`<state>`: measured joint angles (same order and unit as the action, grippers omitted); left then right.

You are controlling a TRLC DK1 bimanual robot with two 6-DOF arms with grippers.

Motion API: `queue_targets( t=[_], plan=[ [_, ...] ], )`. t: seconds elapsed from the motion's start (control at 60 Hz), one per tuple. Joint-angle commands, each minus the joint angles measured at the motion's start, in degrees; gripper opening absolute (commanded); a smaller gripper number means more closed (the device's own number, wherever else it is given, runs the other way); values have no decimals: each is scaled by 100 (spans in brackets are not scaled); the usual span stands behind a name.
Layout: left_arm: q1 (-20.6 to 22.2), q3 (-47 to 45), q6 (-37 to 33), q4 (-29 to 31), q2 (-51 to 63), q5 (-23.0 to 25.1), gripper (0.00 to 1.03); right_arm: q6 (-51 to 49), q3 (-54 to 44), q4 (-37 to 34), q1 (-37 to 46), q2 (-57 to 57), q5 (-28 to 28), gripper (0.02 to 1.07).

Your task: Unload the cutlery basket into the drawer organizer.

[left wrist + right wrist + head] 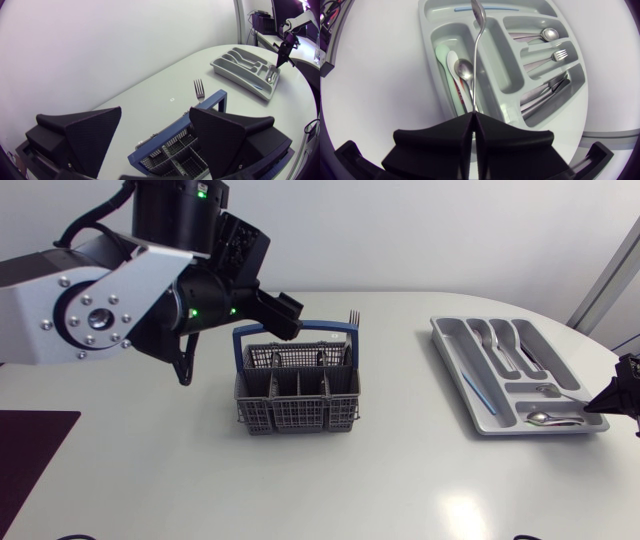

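The next move is judged to turn on the spoon [476, 60] clamped in the right gripper [475, 116]. Its handle is pinched between the closed fingers, and its long axis runs straight ahead of them, bowl foremost, over the drawer organizer [495, 60]. In the head view this gripper is seen at about 4 o'clock of the organizer, with the spoon pointed from it toward roughly 9 o'clock. The left wrist view shows the spoon from afar, tilted downward; whether the bowl touches the tray cannot be told. Just beside the clamped spoon, a lying spoon [464, 70] of metal and some pale spoons [451, 62] are found in the crosswise compartment. A small shift toward that side is therefore judged to be needed before release. The clamped spoon is slim, polished steel with a narrow handle, and it is thought likely to slip if tipped further. The left gripper [156, 114] is spread wide above the cutlery basket [297, 412], with nothing between its fingers. One fork [199, 91] is seen standing upright, tines up, at the basket's 1 o'clock corner, ahead of that gripper and far nearer to it than to the right gripper. The other basket compartments appear empty, though not all can be seen into
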<state>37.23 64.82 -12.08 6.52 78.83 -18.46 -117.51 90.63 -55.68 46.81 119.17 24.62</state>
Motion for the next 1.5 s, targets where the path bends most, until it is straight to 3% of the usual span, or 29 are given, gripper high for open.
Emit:
queue_targets(
  t=[0.0, 0.333, 0.4, 0.433, 0.583, 0.833, 0.983, 1.15, 1.333, 1.483],
  plan=[
    [-41, -189, -76, -55, -131, 0, 96, -360, -221, 49, -93, 36, -168, 8],
    [-120, -584, -58, -99, -377, 0, 96, -386, -669, 646, -313, -26, -660, 9],
    [-120, -637, -67, -108, -403, 0, 96, -378, -740, 822, -321, -26, -660, 16],
    [-146, -681, -67, -108, -438, 0, 96, -351, -792, 1050, -321, -52, -634, 28],
    [-216, -795, -102, -90, -579, 0, 96, -61, -766, 1244, -260, -334, -300, 55],
    [-120, -1129, -234, 68, -746, 79, 93, 660, -1373, 954, -453, -1687, 517, 58],
    [3, -1516, -427, 130, -939, 185, 93, 2119, -1997, 954, -1332, -2522, 640, 58],
    [-111, -1867, -629, 218, -1080, 387, 85, 3753, -2594, 1112, -2589, -3067, 886, 58],
    [-436, -2245, -875, 86, -1080, 703, 72, 5678, -3324, 2492, -3881, -3542, 904, 57],
    [-788, -2562, -1042, -178, -1080, 1151, 52, 6856, -3464, 3309, -4751, -3550, 781, 57]
  ],
)
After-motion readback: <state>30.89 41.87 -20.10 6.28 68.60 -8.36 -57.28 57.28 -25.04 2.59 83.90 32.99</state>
